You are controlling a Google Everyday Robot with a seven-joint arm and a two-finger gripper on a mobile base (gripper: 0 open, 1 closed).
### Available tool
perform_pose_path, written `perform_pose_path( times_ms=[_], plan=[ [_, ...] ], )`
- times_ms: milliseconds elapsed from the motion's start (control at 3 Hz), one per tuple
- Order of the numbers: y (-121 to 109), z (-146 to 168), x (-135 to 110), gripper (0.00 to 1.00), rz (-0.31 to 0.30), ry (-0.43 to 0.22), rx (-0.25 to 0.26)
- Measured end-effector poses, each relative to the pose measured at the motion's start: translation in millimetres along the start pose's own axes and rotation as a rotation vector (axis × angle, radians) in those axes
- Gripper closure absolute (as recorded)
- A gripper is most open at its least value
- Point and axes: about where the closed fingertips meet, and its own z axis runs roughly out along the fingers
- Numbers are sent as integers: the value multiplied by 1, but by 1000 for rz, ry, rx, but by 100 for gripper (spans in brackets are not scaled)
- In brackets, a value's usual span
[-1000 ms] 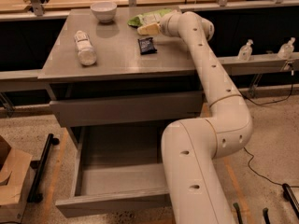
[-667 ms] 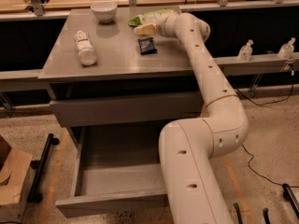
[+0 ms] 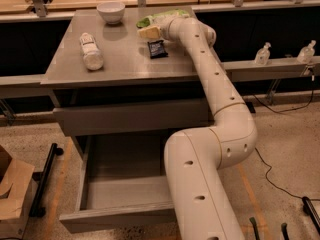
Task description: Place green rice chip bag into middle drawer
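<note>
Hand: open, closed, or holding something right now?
The hand is at the green rice chip bag, near the back of the tabletop; it is not holding the bag, but open or closed cannot be told.

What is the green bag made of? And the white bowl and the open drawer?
The green rice chip bag looks like thin crinkly plastic film. The white bowl looks smooth, maybe ceramic or plastic. The middle drawer looks matte grey, painted board or metal. The gripper is at the bag, over the tabletop.
</note>
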Motion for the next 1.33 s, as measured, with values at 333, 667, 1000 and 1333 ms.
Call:
perform_pose_path(
  times_ms=[333,667,1000,1333],
  plan=[
    [-2,6,3,15,-2,3,26],
    [-11,6,5,39,-6,6,64],
    [-19,5,8,61,-12,15,92],
    [-24,5,12,85,-22,32,112]
  ],
)
